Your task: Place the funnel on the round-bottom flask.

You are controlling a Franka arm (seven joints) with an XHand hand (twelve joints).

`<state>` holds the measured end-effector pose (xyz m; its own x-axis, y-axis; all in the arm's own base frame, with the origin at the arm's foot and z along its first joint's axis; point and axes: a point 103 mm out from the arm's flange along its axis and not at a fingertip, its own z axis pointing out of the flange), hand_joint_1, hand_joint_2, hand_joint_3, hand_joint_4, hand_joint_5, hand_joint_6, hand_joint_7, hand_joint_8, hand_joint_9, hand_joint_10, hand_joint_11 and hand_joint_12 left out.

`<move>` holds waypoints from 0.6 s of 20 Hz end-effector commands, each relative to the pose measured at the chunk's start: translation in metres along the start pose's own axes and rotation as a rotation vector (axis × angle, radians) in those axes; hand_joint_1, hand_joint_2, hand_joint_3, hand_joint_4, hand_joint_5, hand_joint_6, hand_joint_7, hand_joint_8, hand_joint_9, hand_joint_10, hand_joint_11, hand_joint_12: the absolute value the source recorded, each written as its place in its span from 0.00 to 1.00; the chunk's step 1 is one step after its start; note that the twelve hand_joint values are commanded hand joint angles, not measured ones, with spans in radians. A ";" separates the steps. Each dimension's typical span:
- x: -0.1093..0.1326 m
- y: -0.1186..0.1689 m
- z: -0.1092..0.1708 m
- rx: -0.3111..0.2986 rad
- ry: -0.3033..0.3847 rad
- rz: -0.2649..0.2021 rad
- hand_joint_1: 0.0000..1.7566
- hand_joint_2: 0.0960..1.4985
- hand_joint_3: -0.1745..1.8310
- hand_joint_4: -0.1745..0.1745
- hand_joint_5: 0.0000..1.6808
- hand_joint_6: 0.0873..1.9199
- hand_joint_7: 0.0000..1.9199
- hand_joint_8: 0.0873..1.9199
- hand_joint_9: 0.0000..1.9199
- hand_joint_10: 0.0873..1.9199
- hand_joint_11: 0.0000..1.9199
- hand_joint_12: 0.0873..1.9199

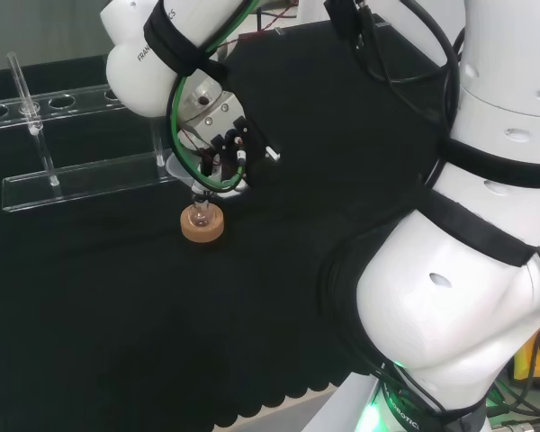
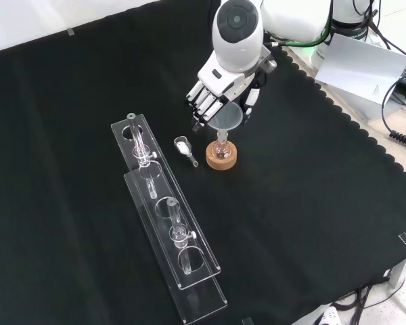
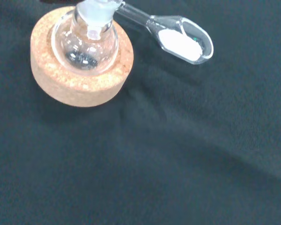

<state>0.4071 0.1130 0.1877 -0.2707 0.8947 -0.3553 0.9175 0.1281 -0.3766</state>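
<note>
On the cloth in the front view we count, left to right, one clear rack (image 2: 164, 223), one scoop (image 2: 184, 147) of white powder, one cork ring (image 2: 221, 156) bearing one flask (image 2: 221, 149); the hand (image 2: 220, 88), fingers curled, holds one funnel (image 2: 227, 118) at the flask's neck.

Black cloth (image 2: 311, 223) with scalloped edge over pale bench.

Clear rack (image 2: 164, 223) with tubes; glass scoop (image 2: 185, 148) holding white powder.
</note>
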 end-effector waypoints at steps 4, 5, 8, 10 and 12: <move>-0.006 -0.003 0.003 0.002 0.049 -0.028 0.39 0.61 0.00 0.26 0.07 0.00 0.06 0.37 0.23 0.33 0.11 0.70; -0.006 -0.003 0.003 0.003 0.051 -0.027 0.38 0.61 0.00 0.27 0.06 0.00 0.05 0.36 0.22 0.33 0.11 0.71; -0.006 -0.005 0.003 0.005 0.047 -0.023 0.38 0.60 0.00 0.27 0.04 0.00 0.02 0.35 0.19 0.33 0.10 0.71; -0.005 -0.007 0.002 0.001 0.051 -0.028 0.37 0.60 0.00 0.28 0.03 0.00 0.00 0.33 0.18 0.34 0.09 0.71; -0.006 -0.008 0.001 -0.002 0.053 -0.029 0.37 0.59 0.00 0.28 0.03 0.00 0.00 0.32 0.17 0.34 0.09 0.71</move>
<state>0.4034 0.1067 0.1896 -0.2792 0.9110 -0.3035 0.9097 0.1498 -0.3873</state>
